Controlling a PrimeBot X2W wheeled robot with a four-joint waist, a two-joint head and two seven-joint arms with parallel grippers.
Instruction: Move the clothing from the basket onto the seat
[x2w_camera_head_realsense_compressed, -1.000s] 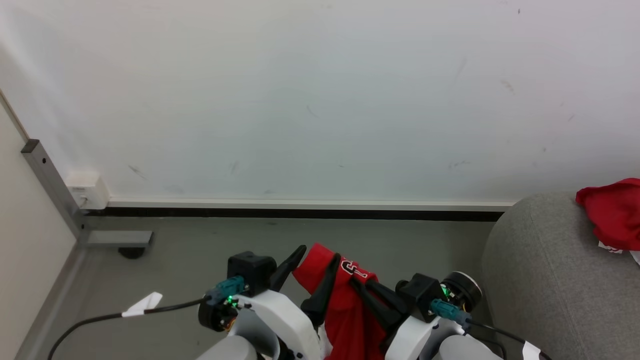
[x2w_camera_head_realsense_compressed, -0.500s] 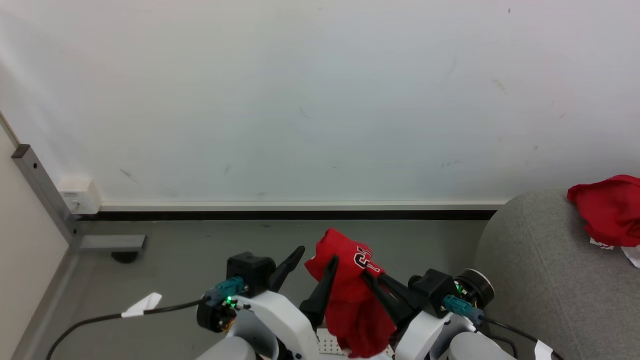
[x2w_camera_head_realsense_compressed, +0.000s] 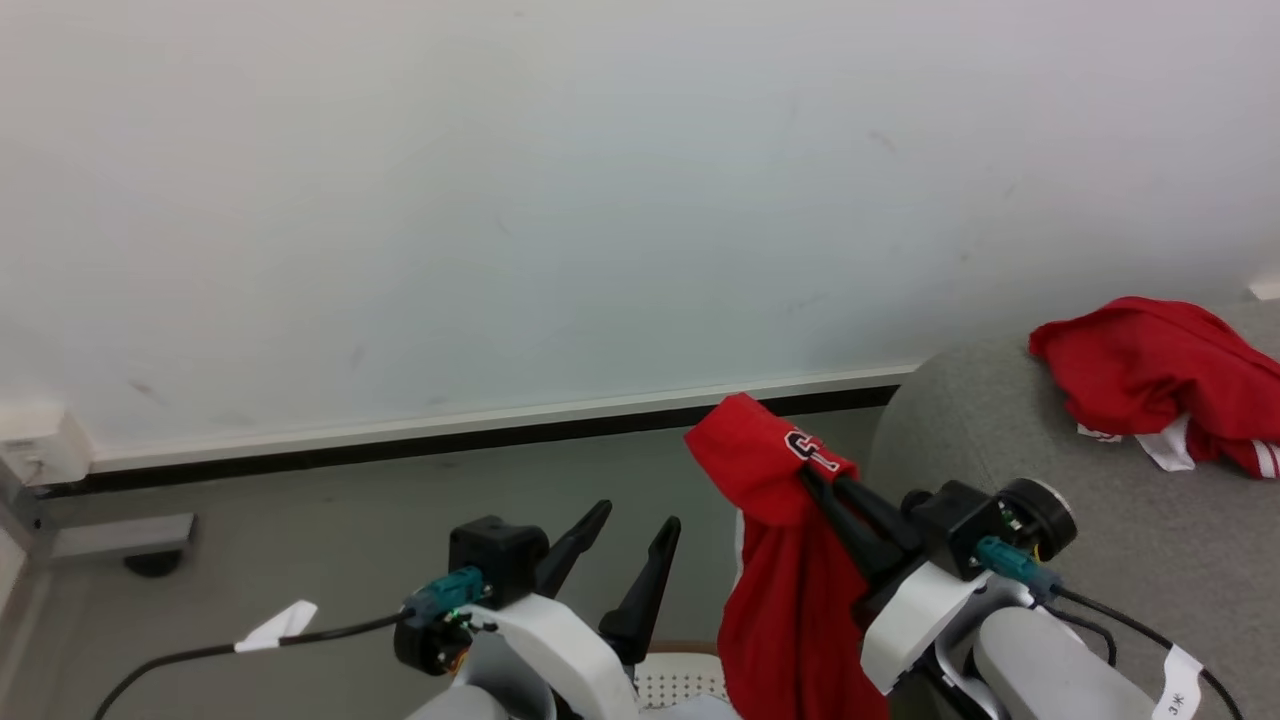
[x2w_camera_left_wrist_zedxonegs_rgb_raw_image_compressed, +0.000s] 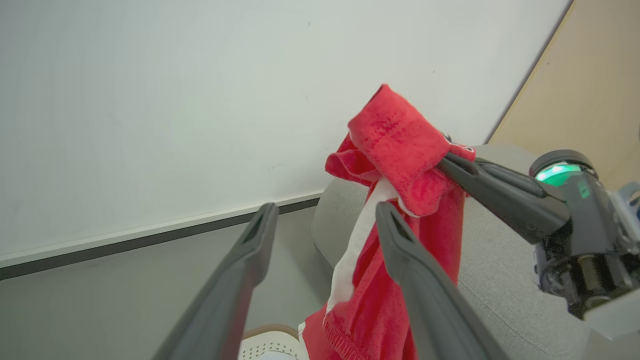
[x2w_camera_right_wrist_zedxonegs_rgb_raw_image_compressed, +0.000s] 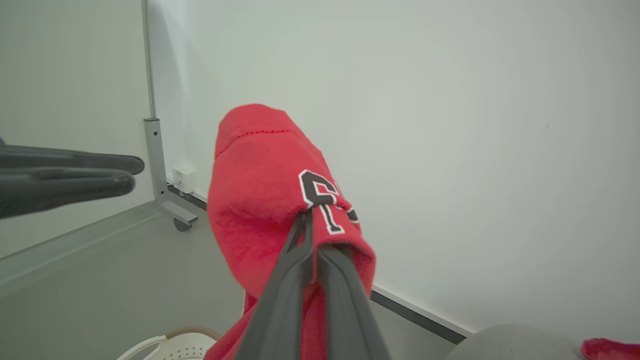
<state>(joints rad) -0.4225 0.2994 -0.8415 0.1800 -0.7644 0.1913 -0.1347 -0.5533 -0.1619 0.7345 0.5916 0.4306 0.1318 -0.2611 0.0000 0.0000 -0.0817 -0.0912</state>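
Observation:
My right gripper (x2w_camera_head_realsense_compressed: 812, 480) is shut on a red jersey (x2w_camera_head_realsense_compressed: 780, 570), which hangs from its fingertips with dark white-outlined lettering showing beside the pinch. The right wrist view shows the jersey (x2w_camera_right_wrist_zedxonegs_rgb_raw_image_compressed: 260, 185) draped over the closed fingers (x2w_camera_right_wrist_zedxonegs_rgb_raw_image_compressed: 305, 250). My left gripper (x2w_camera_head_realsense_compressed: 640, 517) stands open and empty to the left, apart from the cloth. The grey seat (x2w_camera_head_realsense_compressed: 1000, 440) rises at the right with another red garment (x2w_camera_head_realsense_compressed: 1150, 365) lying on it. A sliver of the white perforated basket (x2w_camera_head_realsense_compressed: 680, 687) shows below the jersey, between my arms.
A white wall with a dark baseboard (x2w_camera_head_realsense_compressed: 400, 445) runs across the back above grey floor. A metal frame foot with a caster (x2w_camera_head_realsense_compressed: 125, 537) and a white wall box (x2w_camera_head_realsense_compressed: 35, 450) sit at the far left. A black cable with a white tag (x2w_camera_head_realsense_compressed: 275, 625) trails from my left wrist.
The head camera has turned right. My right gripper has carried the jersey up and right, toward the seat, pulling it clear of the left gripper's fingers.

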